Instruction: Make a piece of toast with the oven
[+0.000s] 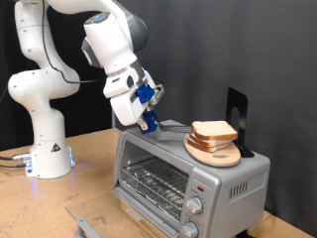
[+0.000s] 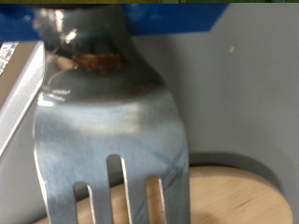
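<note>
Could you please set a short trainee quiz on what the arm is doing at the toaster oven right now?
1. What does the gripper hold? A spoon, B fork, C knife.
2. Fill in: the wooden plate with the bread slices stands on ___ of the oven.
3. True or false: the bread slices lie on the wire rack inside the oven.
Key: 1 B; 2 top; 3 false.
</note>
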